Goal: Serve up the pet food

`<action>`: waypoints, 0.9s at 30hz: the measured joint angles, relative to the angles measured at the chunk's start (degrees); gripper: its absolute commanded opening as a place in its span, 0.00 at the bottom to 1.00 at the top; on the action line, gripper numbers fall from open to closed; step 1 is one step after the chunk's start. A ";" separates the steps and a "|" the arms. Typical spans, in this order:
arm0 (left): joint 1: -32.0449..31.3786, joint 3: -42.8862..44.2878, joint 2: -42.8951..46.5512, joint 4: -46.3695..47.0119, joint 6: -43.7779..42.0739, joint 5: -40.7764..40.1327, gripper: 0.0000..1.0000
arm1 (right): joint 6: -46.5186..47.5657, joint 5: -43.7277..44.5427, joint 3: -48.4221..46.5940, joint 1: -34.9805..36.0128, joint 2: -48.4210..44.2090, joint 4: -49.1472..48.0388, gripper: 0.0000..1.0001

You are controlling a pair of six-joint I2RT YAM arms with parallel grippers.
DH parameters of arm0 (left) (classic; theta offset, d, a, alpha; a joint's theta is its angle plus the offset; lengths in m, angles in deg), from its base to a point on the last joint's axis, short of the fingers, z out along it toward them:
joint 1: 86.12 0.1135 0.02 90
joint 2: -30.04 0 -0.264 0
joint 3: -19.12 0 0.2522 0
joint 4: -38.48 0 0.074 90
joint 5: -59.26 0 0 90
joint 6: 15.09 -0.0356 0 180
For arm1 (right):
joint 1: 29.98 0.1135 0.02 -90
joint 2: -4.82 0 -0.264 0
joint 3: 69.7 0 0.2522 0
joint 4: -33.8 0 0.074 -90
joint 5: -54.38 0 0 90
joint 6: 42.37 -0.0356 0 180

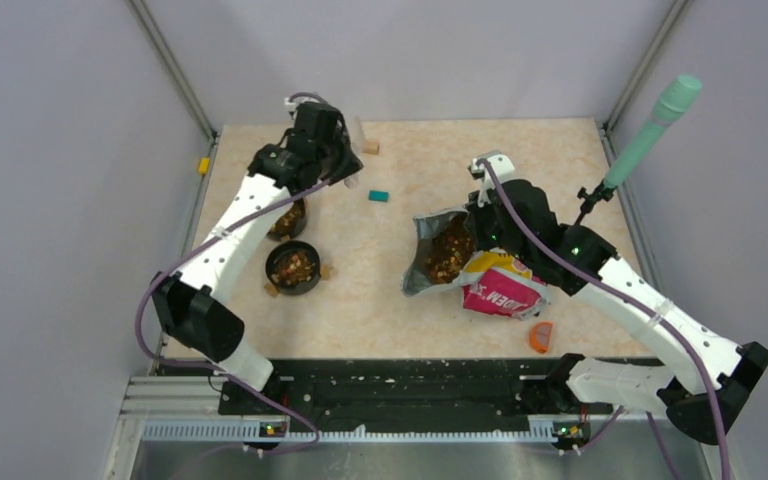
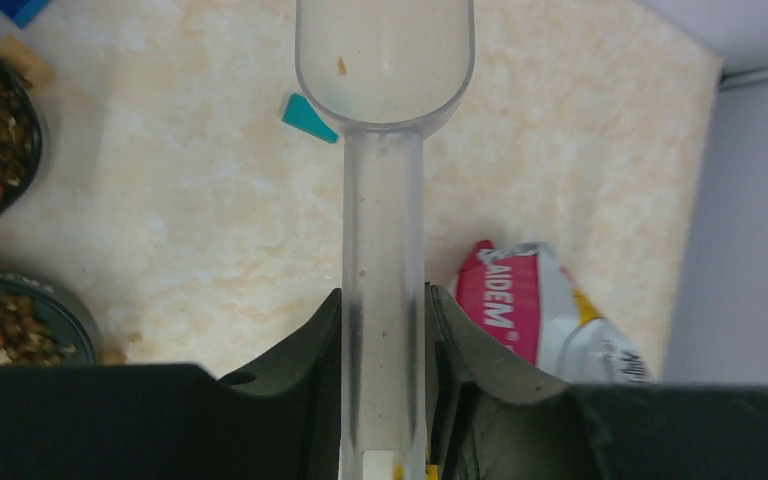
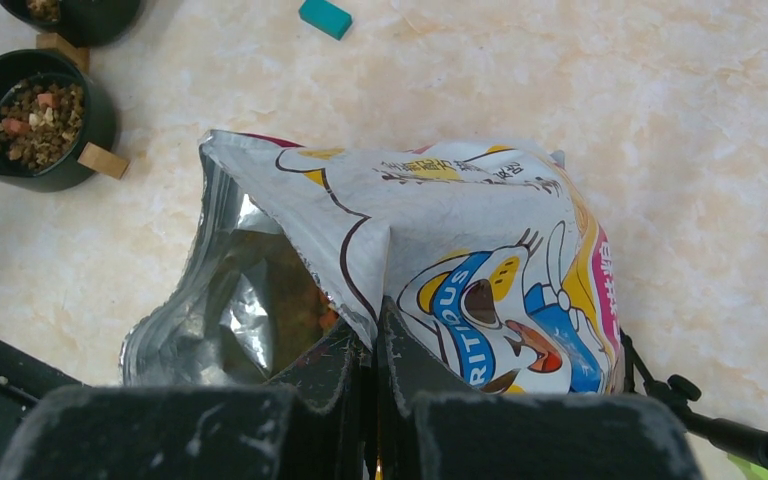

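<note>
Beige marbled surface (image 1: 370, 275) inside a plain grey-walled booth, and both arms are busy. Pet food (image 1: 448, 250) sits in three places: most of it shows through the open mouth of the cat-print bag (image 3: 460, 230) lying on its side right of centre, and the rest is heaped in two black bowls on the left, the near bowl (image 1: 271, 272) and the far bowl (image 1: 300, 232), which is partly under the left arm. The left gripper (image 2: 384, 305) is clamped on the handle of a clear plastic scoop (image 2: 384, 180), up over the far-left part of the surface, and the scoop looks basically empty apart from one crumb. The right gripper (image 3: 375, 340) is pinched tight on the bag's upper mouth edge and seems to be propping the opening up. Handling-wise, the kibble is loose, light and rolly, so pinching it directly is hopeless; it has to ride in the scoop, kept level, or it will scatter. The bag looks glossy, floppy and probably slippery, with foil lining that would collapse if let go, so the mouth rim where the right gripper has it seems the sensible hold. The scoop looks stiff and is best held low on the handle, as it is now. A teal block (image 1: 378, 196) lies between bowls and bag, and wooden blocks (image 3: 105, 160) sit right against the near bowl, so the scoop's path wants a bit of care.
</note>
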 measured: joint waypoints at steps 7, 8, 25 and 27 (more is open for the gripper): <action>-3.50 -9.49 -4.31 12.09 -18.51 -8.15 0.00 | -0.04 0.37 0.50 0.00 -0.63 -0.61 0.00; -3.45 -11.47 -4.63 14.01 -20.41 -9.07 0.00 | -0.07 0.46 0.55 0.00 -0.66 -0.66 0.00; 0.50 0.22 -30.86 24.37 -26.03 -16.50 0.00 | -0.39 1.79 2.27 0.00 -2.21 -2.47 0.00; 1.51 6.32 -35.01 22.53 -25.33 -16.87 0.00 | -0.39 1.99 2.29 0.00 -2.23 -2.51 0.00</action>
